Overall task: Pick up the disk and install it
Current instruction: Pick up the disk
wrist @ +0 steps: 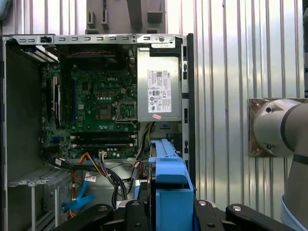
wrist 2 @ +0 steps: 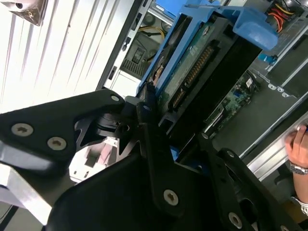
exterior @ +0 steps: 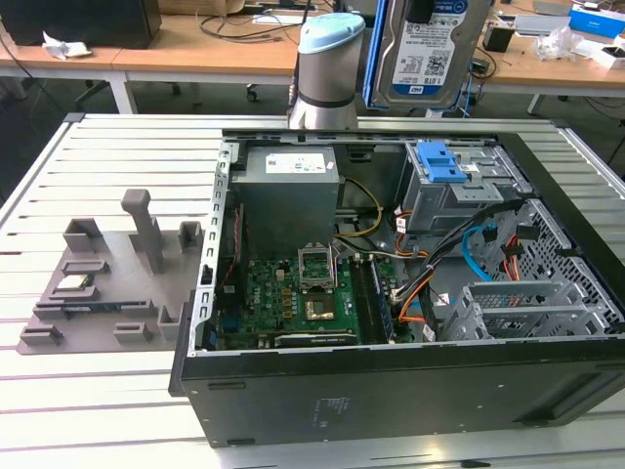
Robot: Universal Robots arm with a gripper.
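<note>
Exterior view: the disk (exterior: 430,49) hangs label-out, high above the far edge of the open computer case (exterior: 391,391), beside the arm (exterior: 327,68). It is well apart from the drive cage (exterior: 454,191), whose blue latch (exterior: 444,161) sits below it in the case.

Second wrist view: the gripper (wrist 2: 149,120) is clamped on the disk's blue bracket (wrist 2: 250,24), one black finger on each side, with the circuit-board face and connector row in sight. A person's hand (wrist 2: 298,144) rests at the table edge, apart from the arm.

First wrist view: the camera looks down past the held disk into the case, with the power supply (wrist: 159,91) and motherboard (wrist: 96,106) beyond and loose orange and blue cables (wrist: 91,173) lying near the bay.

To my judgement, doing this step well means keeping the grip firm, holding the bracket square to the cage, and clearing those cables and the case wall.
</note>
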